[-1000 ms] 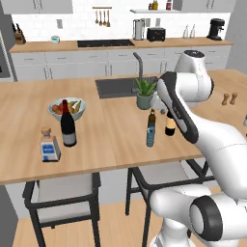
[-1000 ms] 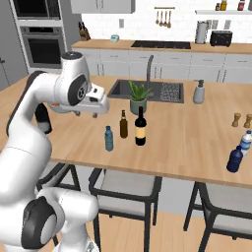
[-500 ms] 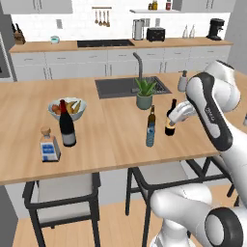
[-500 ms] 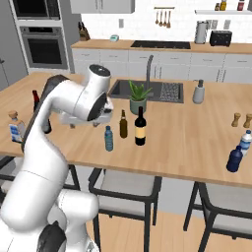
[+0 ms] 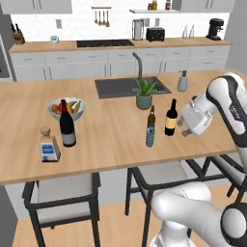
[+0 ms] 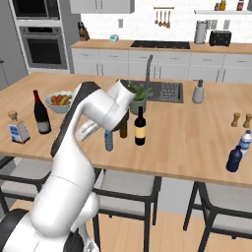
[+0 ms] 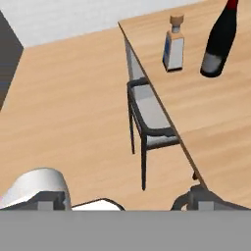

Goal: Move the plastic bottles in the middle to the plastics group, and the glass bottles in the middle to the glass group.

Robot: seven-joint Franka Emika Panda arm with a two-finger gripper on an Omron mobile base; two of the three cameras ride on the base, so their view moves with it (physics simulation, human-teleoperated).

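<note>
In the middle of the island stand a dark wine bottle with a yellowish label [image 5: 171, 118] [image 6: 140, 129], a slim olive-brown bottle [image 5: 151, 115] and a small translucent blue bottle [image 5: 150, 135] [image 6: 109, 141]. My gripper [image 5: 185, 130] hangs in front of the middle bottles, apart from them and holding nothing; in the hand view its tips [image 7: 201, 196] stand wide apart, open. The glass group is at the left: a grey-labelled wine bottle [image 5: 67, 124] [image 7: 218, 44] and a square corked bottle [image 5: 48, 146] [image 7: 174, 49]. Two plastic bottles [image 6: 235, 158] stand at the far right.
A potted plant [image 5: 144, 94] and the sink [image 5: 125, 87] lie behind the middle bottles. A fruit bowl [image 5: 67, 107] sits behind the glass group. A soap dispenser [image 5: 182, 82] and pepper shakers [image 6: 236, 119] stand to the right. Stools [image 7: 149, 122] line the counter's front edge.
My arm has swung over to the right and the hand has come back toward me, in front of the middle bottles. The bottles have not moved.
</note>
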